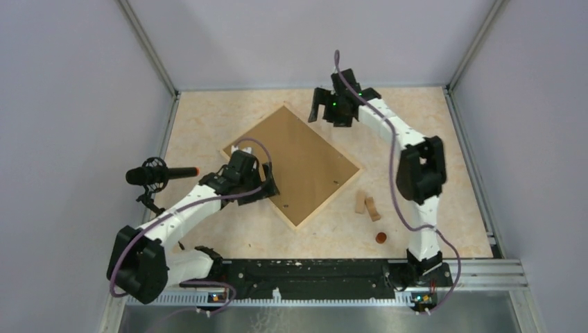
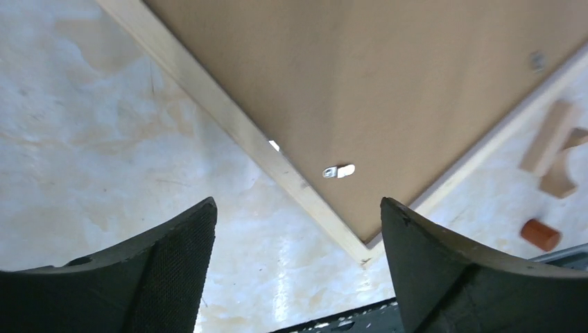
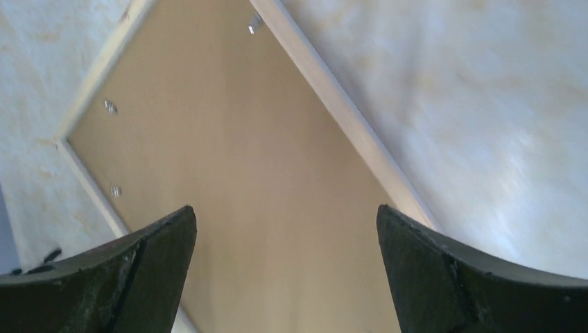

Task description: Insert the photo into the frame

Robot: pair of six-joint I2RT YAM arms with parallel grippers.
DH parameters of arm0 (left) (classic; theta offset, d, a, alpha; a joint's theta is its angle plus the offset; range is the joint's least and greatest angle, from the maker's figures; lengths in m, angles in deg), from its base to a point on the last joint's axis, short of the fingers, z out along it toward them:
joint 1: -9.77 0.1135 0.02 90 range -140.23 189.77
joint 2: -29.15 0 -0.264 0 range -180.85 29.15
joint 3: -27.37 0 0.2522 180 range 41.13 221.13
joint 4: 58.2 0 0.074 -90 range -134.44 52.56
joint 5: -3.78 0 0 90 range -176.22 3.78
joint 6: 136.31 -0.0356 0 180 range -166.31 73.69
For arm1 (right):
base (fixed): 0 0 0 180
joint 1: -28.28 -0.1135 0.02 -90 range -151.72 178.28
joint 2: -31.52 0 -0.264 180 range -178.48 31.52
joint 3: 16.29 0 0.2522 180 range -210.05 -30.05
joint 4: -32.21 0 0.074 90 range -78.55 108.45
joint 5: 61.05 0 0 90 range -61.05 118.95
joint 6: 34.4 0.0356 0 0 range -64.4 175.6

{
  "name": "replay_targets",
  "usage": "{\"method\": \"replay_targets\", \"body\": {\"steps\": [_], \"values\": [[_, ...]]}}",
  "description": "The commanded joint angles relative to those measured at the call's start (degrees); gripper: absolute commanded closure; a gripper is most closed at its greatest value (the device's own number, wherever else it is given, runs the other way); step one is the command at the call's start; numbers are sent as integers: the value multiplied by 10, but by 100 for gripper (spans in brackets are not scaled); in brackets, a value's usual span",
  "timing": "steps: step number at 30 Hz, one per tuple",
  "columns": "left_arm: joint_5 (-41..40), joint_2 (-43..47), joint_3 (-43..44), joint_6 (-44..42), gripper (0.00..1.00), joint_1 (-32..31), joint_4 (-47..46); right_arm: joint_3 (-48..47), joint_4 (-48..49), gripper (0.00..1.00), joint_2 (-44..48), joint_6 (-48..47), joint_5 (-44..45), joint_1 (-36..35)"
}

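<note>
Grey walls are seen around a pale, marbled counter (image 1: 430, 139). Near its middle the frame (image 2: 229, 118) is laid flat and turned like a diamond. The photo (image 1: 298, 163) is set inside it, with the plain brown board back facing up. A small metal clip (image 2: 338, 171) is seen on the board close to the frame's near-left slat.

The left gripper (image 2: 298, 215) is held over that slat near the near corner. Its jaws are spread wide and nothing is held between them. The right gripper (image 3: 286, 215) is held above the frame's far corner, likewise spread wide and empty. Neither gripper touches the wood.

Two small wooden blocks (image 1: 367, 206) are placed just beside the frame's right side, with a small reddish-brown cylinder (image 1: 381, 237) nearer the arms. A microphone (image 1: 156, 175) is mounted at the counter's left edge.
</note>
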Motion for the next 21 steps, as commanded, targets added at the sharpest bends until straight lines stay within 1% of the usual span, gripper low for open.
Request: {"method": "replay_targets", "body": {"steps": [1,2,3,5,6,8,10,12,14,16,18,20,21], "values": [[-58,80,54,-53,6,1,-16,188,-48,1,251,5,173,-22],[-59,90,67,-69,5,2,-25,247,-37,1,292,24,191,-32],[-60,98,80,-84,2,2,-34,305,-24,1,323,65,217,-43],[-55,108,108,-117,2,1,-58,387,-41,1,370,182,254,-60],[-48,108,119,-132,2,1,-72,429,-43,1,382,218,246,-67],[-45,103,143,-152,2,2,-89,476,-40,1,393,274,227,-74],[-45,92,162,-165,2,1,-104,507,-23,4,386,317,217,-74],[-44,80,177,-166,2,1,-120,518,-3,7,366,340,211,-74],[-5,63,184,-165,2,2,-151,516,14,16,338,342,214,-74],[29,37,204,-159,2,2,-162,511,16,26,317,346,226,-74],[58,12,228,-157,1,2,-164,519,28,31,306,353,227,-74],[65,-9,243,-158,1,1,-164,531,41,35,298,362,229,-73],[65,-16,248,-159,2,1,-165,535,40,39,294,368,232,-72]]}}
